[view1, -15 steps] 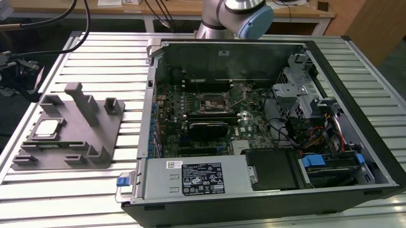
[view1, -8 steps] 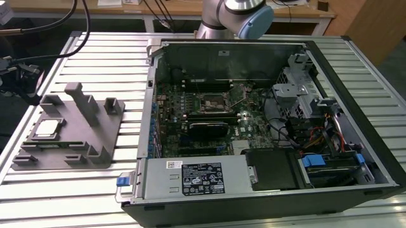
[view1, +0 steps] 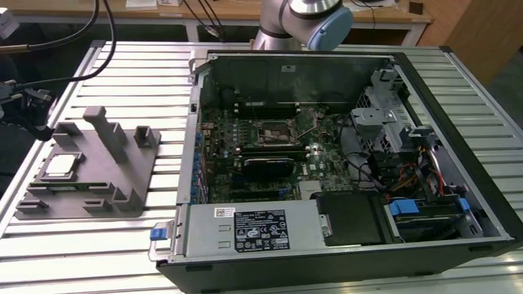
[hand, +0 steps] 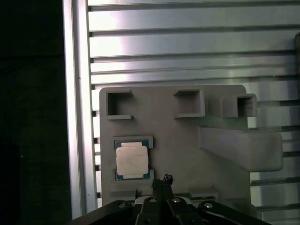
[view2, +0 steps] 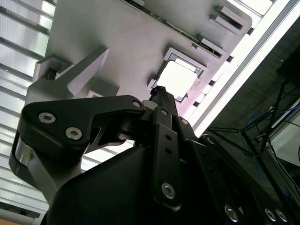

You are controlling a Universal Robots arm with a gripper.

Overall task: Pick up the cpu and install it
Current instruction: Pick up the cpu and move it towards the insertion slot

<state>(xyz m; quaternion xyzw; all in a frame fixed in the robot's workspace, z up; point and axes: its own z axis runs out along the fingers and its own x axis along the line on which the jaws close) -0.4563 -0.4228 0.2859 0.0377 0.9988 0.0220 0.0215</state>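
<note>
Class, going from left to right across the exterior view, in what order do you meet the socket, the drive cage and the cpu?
cpu → socket → drive cage

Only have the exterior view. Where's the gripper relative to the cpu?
Observer: First wrist view: the gripper is near the small flat square silvery cpu, with a strip of the grey moulded fixture showing between them.
Operator: Holding it?
Observer: No. The cpu lies flat in its recess in the fixture, metal top up, greenish rim showing around it.
Operator: Anything between them?
Observer: Nothing shows in the second wrist view; there the gripper lines up with the cpu's corner.
</note>
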